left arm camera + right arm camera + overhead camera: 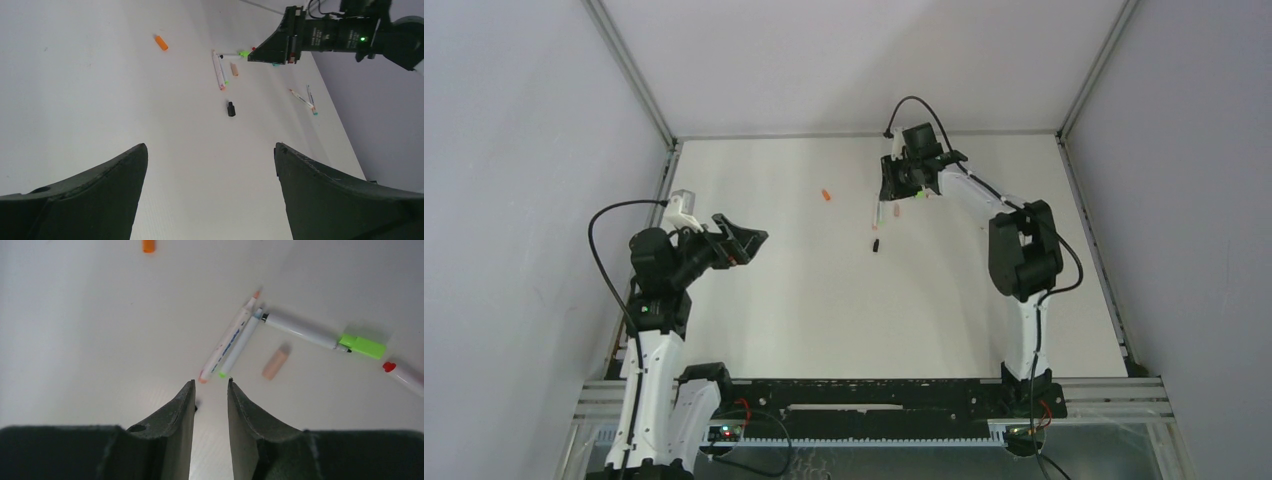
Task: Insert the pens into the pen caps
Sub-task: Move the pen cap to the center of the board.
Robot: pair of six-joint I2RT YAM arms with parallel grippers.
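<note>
Two white pens lie side by side, one orange-ended [227,340] and one green-ended [241,342]; they also show in the top view [876,212]. A third pen [300,329] has a green cap [362,346] at its end. A red-ended pen [405,374] lies at the right edge. A peach cap [275,364], an orange cap [825,195] and a black cap [875,244] lie loose. My right gripper [211,384] hovers just short of the paired pens, jaws narrowly apart and empty. My left gripper [744,240] is wide open and empty, far to the left.
Two more thin pens [306,99], one teal-ended, lie on the white table [824,300] beyond the right gripper [252,56]. Grey walls enclose the table on three sides. The right arm [1022,250] reaches over the far right part.
</note>
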